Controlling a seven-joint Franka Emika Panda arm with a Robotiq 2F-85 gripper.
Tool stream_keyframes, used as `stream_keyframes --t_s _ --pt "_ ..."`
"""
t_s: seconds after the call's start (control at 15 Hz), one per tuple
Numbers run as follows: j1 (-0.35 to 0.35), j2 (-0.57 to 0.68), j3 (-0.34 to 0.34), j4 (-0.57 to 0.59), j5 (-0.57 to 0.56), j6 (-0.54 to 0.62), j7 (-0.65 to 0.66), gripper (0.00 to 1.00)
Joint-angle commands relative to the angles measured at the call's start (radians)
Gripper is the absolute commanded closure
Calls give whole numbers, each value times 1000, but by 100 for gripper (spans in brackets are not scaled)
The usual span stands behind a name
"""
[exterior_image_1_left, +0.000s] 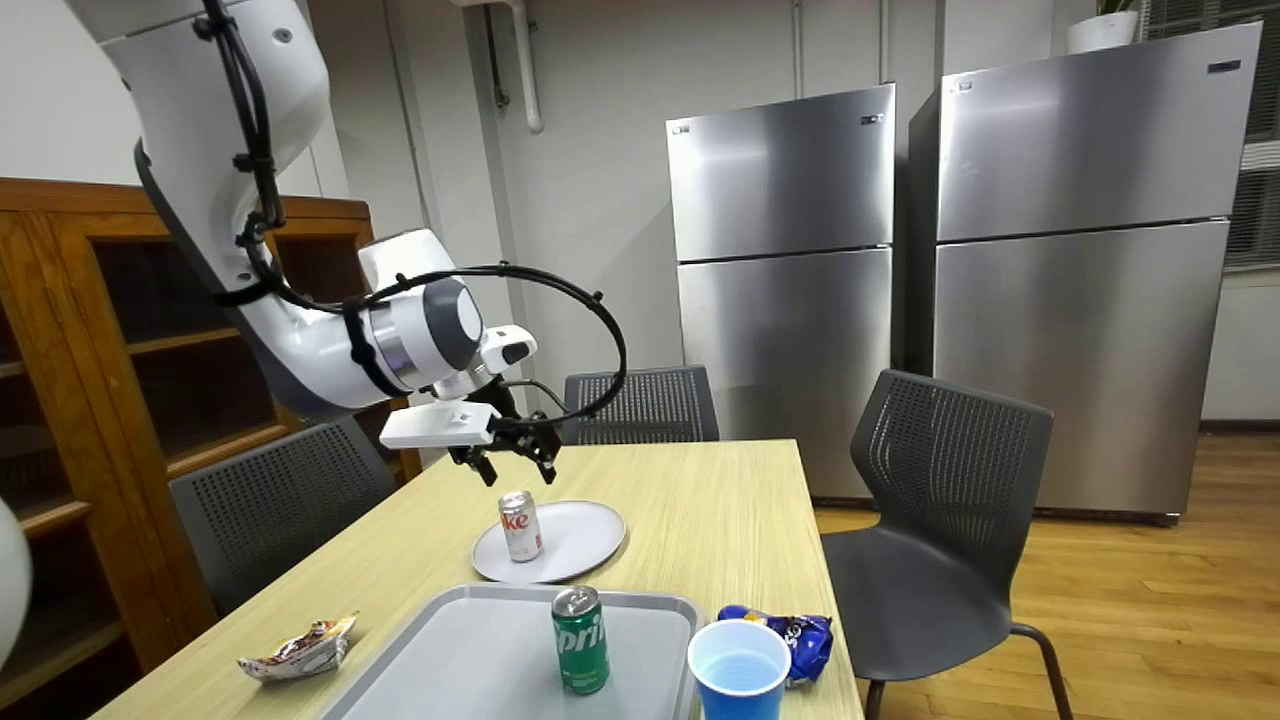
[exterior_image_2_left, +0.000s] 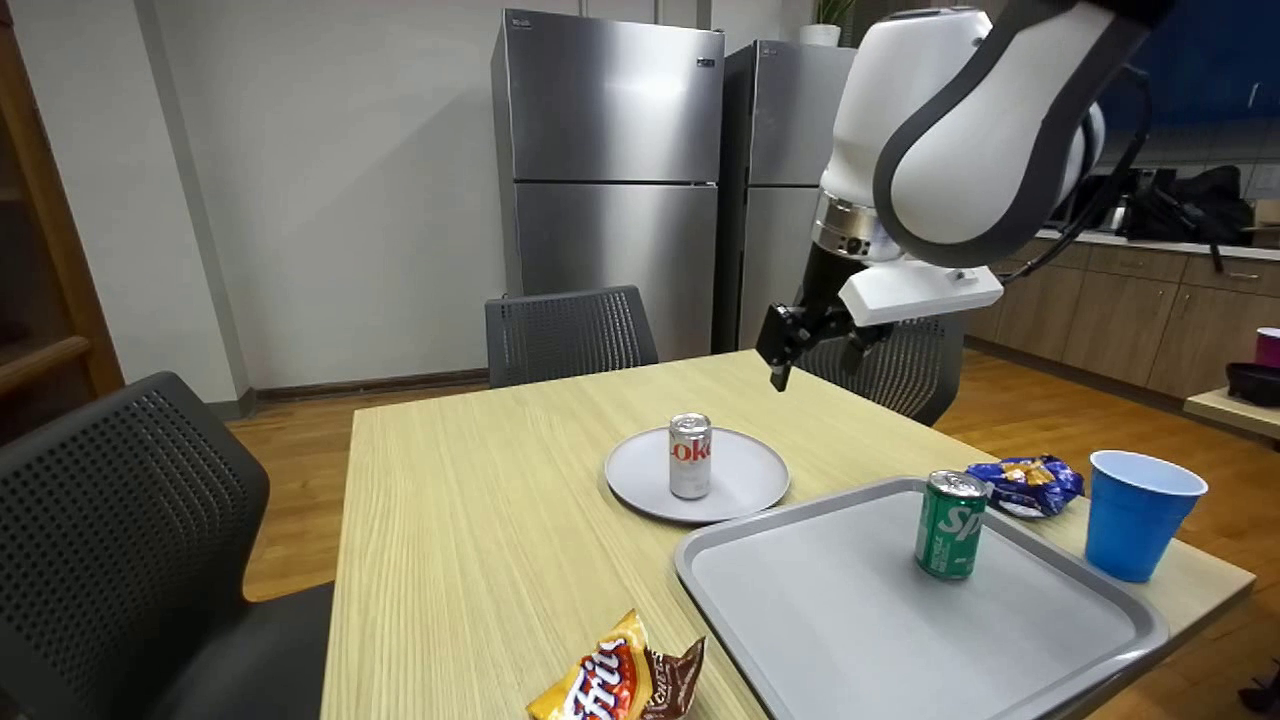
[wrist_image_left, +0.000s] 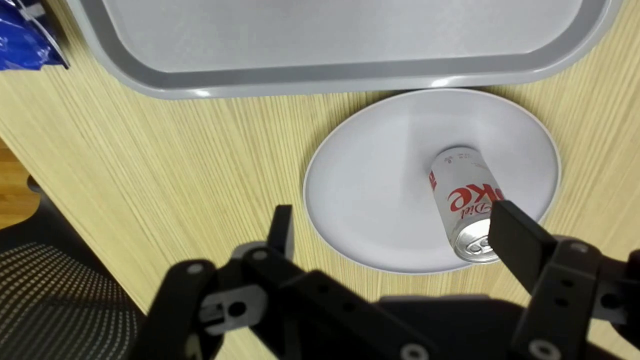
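– How does the claw (exterior_image_1_left: 518, 474) stand, left of centre in an exterior view?
– Released. Its two black fingers (wrist_image_left: 281, 225) are spread wide above the pale wood-grain tabletop (exterior_image_2_left: 470, 520).
– What is nearest to it?
– A silver metal Diet Coke can (wrist_image_left: 462, 192) with red lettering, right of centre in the wrist view. It stands upright on a round, light-grey plate (wrist_image_left: 365, 190).
– Are the fingers touching it?
– No. The finger at right in the wrist view covers part of the can's edge, but both exterior views show the claw higher up, apart from it.
– And beside the plate?
– A rectangular grey plastic tray (exterior_image_2_left: 850, 620), across the top of the wrist view. A green metal Sprite can (exterior_image_2_left: 951, 525) stands upright on it, in the lower right of an exterior view.
– What else is on the tabletop?
– A blue plastic cup (exterior_image_2_left: 1143, 515), on the far right of an exterior view, with a crumpled shiny blue wrapper (exterior_image_2_left: 1030, 485) near it. A yellow, red and brown chip bag (exterior_image_2_left: 620, 680) lies at bottom centre.
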Motion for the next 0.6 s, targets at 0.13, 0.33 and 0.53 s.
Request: stream_keyframes --t_s 0.13,0.33,0.53 --pt "0 107 23 103 14 48 -26 0" --pt "-12 141 48 133 22 66 -47 0" --pt "-22 171 74 161 23 79 -66 0"
